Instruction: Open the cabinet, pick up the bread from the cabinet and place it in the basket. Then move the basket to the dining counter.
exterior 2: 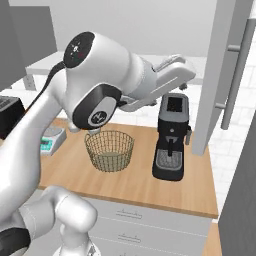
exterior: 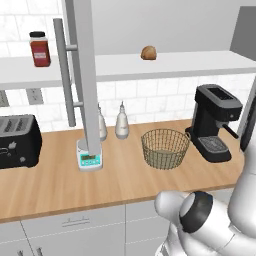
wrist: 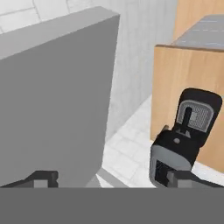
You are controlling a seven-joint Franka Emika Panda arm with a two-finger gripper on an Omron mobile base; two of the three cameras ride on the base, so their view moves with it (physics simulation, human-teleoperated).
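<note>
The cabinet stands open, its left door (exterior: 85,75) swung out edge-on with a long bar handle (exterior: 62,70). On the pale shelf (exterior: 190,62) lies the bread (exterior: 148,52), a small brown roll. The wire basket (exterior: 165,147) (exterior 2: 109,150) sits on the wood worktop, below and slightly right of the bread, with nothing in it. My gripper (wrist: 113,179) is open, nothing between its fingertips (wrist: 41,178). It is up by the right cabinet door (exterior 2: 222,75) (wrist: 52,100) and looks down past that door's edge. The arm reaches over the basket toward the door.
A black coffee machine (exterior: 215,120) (exterior 2: 172,135) (wrist: 183,140) stands right of the basket. Two bottles (exterior: 121,122), a scale (exterior: 89,157) and a black toaster (exterior: 17,140) are to its left. A red jar (exterior: 40,48) stands at the shelf's left end.
</note>
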